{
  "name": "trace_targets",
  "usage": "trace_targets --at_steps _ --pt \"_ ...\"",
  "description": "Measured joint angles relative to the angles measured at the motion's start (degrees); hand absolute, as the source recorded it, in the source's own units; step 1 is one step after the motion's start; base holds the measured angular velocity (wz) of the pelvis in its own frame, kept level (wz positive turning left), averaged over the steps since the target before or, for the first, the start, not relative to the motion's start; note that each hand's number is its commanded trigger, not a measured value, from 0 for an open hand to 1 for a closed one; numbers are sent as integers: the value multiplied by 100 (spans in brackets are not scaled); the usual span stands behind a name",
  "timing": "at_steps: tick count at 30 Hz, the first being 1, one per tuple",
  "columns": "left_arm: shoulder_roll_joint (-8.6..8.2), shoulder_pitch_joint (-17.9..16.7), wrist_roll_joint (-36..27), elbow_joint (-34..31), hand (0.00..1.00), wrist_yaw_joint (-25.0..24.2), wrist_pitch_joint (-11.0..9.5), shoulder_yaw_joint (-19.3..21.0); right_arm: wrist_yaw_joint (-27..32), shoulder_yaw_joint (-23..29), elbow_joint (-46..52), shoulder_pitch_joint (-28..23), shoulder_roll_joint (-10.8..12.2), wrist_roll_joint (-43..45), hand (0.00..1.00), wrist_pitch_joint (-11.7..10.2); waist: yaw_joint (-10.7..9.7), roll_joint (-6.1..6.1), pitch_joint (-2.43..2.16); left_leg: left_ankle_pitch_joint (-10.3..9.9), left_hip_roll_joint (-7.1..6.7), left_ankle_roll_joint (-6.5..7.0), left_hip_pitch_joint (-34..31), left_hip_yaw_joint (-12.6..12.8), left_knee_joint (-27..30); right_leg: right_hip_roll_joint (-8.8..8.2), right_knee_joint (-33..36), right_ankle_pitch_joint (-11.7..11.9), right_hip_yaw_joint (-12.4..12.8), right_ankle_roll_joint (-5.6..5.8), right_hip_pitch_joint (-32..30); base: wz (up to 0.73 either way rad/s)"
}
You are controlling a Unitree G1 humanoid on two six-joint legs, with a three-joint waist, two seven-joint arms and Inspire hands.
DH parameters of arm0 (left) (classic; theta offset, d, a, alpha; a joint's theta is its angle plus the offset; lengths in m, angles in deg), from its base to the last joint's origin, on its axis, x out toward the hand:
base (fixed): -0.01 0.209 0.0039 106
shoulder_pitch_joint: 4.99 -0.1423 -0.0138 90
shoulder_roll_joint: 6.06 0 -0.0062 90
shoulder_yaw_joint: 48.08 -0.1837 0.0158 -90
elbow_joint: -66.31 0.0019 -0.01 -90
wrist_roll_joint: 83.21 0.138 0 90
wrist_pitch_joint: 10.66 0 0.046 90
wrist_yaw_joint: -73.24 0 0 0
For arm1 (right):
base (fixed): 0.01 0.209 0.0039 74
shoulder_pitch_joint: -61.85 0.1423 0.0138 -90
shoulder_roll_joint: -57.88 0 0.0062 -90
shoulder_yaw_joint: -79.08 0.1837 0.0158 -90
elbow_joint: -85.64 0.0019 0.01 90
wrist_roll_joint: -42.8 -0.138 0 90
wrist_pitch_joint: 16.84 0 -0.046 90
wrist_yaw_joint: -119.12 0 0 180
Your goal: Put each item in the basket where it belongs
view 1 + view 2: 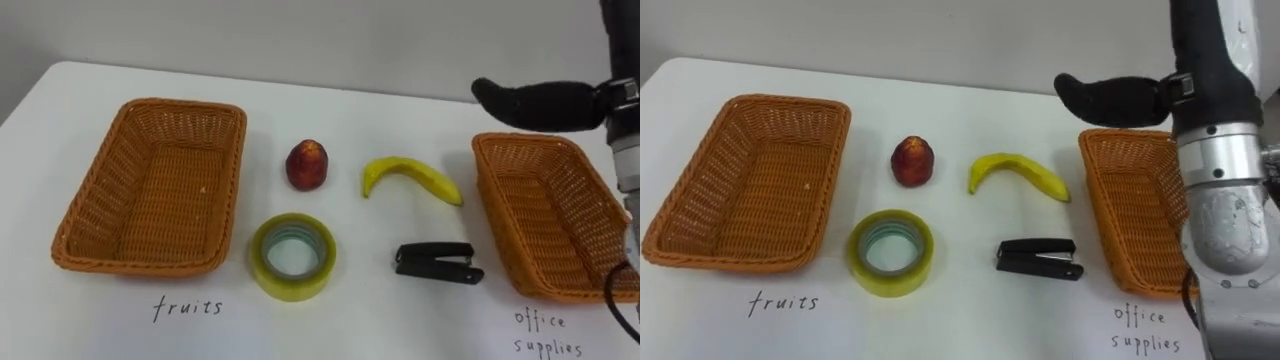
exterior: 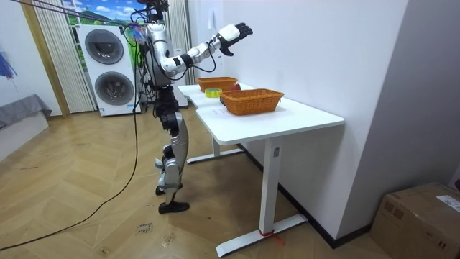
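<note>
Wicker office basket (image 1: 545, 215) sits empty on the bench (image 1: 380, 320). The right hand (image 1: 540, 103) hangs above its far rim, dark fingers (image 1: 495, 97) straight and holding nothing, pointing forward and up. Just left of this basket lie the stapler (image 1: 436, 263), nearer the robot with its long axis crosswise, and the banana (image 1: 410, 178), farther back. Further left sit the tape roll (image 1: 292, 257), red fruit (image 1: 308, 165) and empty fruit basket (image 1: 150, 190). The stapler seems the easiest reach, and nothing blocks it.

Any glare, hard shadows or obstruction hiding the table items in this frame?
Left eye view: even light on the table, no glare; the tape roll, stapler and banana cast only faint, soft shadows. Right eye view: the arm behind the right hand hides the right side of the office supplies basket. Room view: even light.
</note>
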Motion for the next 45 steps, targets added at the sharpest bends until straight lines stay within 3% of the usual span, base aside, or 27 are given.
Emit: trace_targets --at_steps 3,7,8,12,17,25,34,45 --pt "34 1 -13 -16 0 -128 29 -37 -331 -154 -350 -1 -2 130 0 78 9 -7 -4 0 0 0 4 -9 1 -2 2 1 -7 -1 16 0" --pt "41 9 13 -15 0 -137 103 -45 -873 -186 -752 -18 -44 166 0 373 30 -28 -20 3 -4 3 2 -30 2 -8 9 3 -13 -4 5 0" --pt "43 9 25 -14 0 -139 119 -43 -938 -188 -790 -24 -61 177 0 372 37 -1 -3 3 -3 3 10 -32 2 -7 8 4 -9 -4 11 0" --pt "76 87 152 -16 0 -143 120 -44 -1372 -202 -875 -166 -161 521 0 454 139 -27 -14 4 -3 2 25 -53 1 -6 2 4 -23 -5 61 1" --pt "111 171 149 -15 0 -138 120 -45 -2022 -420 -882 -199 -230 791 0 501 148 -98 -2 4 -8 3 -6 -69 6 -12 -6 4 -41 -5 50 2" --pt "261 197 150 -93 0 -201 128 -76 -2972 -549 -980 -235 -229 796 0 749 168 -251 -10 9 -6 6 -14 -70 4 -10 -16 4 -47 -5 50 0" --pt "336 211 146 -125 0 -241 139 -258 -3638 -552 -1065 -500 -229 918 0 996 240 -266 -13 9 -6 6 -8 -63 4 -9 -16 5 -45 -4 52 0" --pt "347 278 87 -143 0 -218 140 -401 -4050 -648 -1068 -561 -228 998 0 1094 326 -266 3 9 -6 6 -25 -73 2 -9 -11 5 -35 -4 -1 0"
